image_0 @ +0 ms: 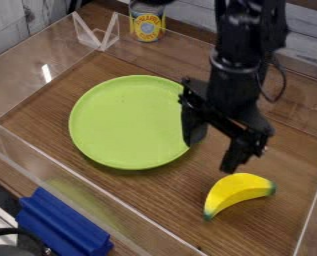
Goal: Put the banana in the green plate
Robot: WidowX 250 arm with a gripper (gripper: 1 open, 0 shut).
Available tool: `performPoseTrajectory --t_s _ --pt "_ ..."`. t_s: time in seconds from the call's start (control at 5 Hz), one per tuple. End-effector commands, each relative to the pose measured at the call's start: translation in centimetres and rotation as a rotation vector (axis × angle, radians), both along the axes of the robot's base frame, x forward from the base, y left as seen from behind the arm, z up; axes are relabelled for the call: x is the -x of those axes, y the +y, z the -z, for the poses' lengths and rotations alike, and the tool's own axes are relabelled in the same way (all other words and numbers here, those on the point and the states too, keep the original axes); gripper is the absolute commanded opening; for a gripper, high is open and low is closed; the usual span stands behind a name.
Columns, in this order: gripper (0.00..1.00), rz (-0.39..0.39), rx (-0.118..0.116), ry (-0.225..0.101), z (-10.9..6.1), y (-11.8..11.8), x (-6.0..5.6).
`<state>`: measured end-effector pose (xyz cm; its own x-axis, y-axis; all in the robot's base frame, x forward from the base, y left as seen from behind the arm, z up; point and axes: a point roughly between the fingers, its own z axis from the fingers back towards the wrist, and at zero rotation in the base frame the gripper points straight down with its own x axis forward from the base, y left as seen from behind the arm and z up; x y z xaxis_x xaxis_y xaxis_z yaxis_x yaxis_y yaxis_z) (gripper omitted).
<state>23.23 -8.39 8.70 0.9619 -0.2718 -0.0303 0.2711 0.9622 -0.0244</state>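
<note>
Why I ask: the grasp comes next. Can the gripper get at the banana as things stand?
Probably yes: the gripper hangs open just above the banana, which lies alone on bare wood.

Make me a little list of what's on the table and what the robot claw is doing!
banana: lying on the wooden table, near right, not on the plate
green plate: empty, left of the banana
gripper: open, pointing down, holding nothing, above the plate's right edge, close to the banana
blue thing: near left corner
can: far back
</note>
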Motion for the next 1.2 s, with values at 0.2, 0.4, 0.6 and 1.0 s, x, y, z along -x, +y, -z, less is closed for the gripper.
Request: performPoseTrajectory --t_s 0.2,0.4,0.6,1.0 --pt "1.00 0.024 0.018 -0.054 2.1 -1.3 -0.2" --pt "1.00 0.043 0.020 -0.064 3.7 -1.6 -0.2" --pt "1.00 0.056 0.020 -0.076 4.9 -1.8 -0.2" --pt "0.00 0.052 0.018 -0.091 5.2 -1.7 -0.5"
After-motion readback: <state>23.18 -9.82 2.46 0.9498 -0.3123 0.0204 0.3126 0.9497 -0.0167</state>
